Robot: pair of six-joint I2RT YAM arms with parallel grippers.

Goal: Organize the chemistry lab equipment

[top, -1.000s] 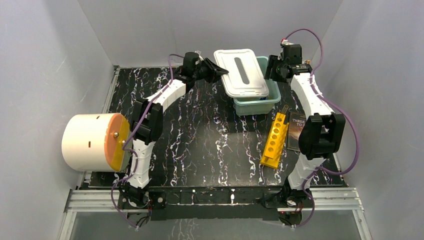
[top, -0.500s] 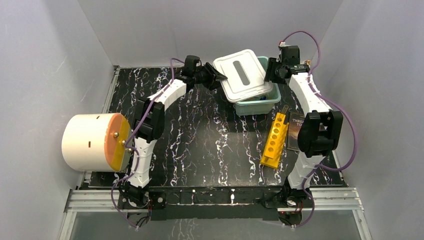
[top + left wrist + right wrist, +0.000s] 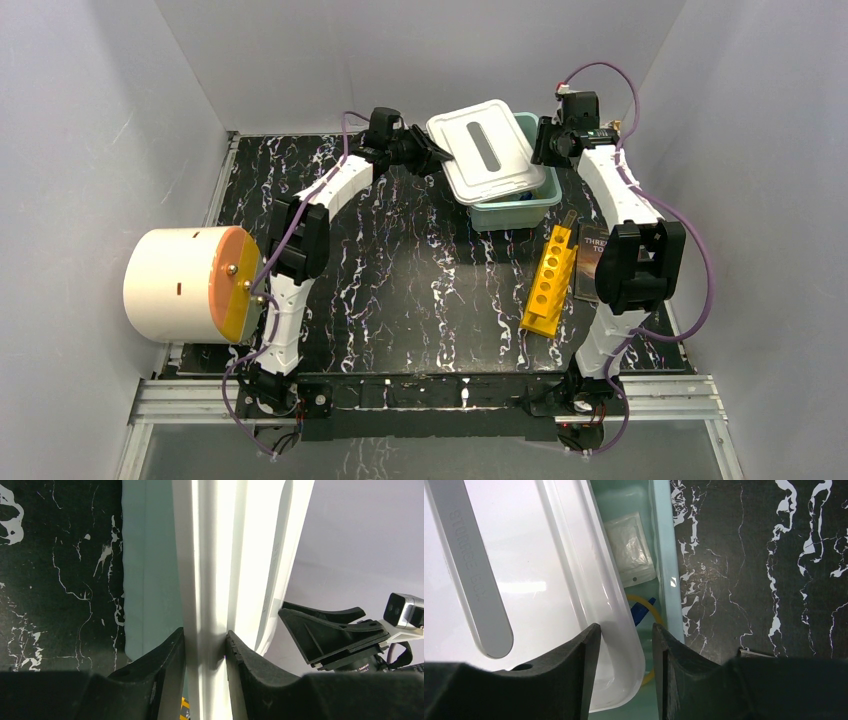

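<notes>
Looks like lidding: left gripper (image 3: 205, 645) pinches the lid (image 3: 505, 170) by its rim; right gripper (image 3: 626, 628) straddles its corner, jaws apart. Packet (image 3: 630, 547) lies in the bin (image 3: 510, 212), bench (image 3: 400, 280) far edge. Next: square the lid.

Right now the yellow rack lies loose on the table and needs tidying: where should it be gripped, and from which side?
Take the yellow rack mid-length, across its narrow width, coming down from above. It lies flat, long and slim, holes up, so its long sides offer parallel faces for the jaws; the book close on its right probably cramps a sideways approach.
</notes>
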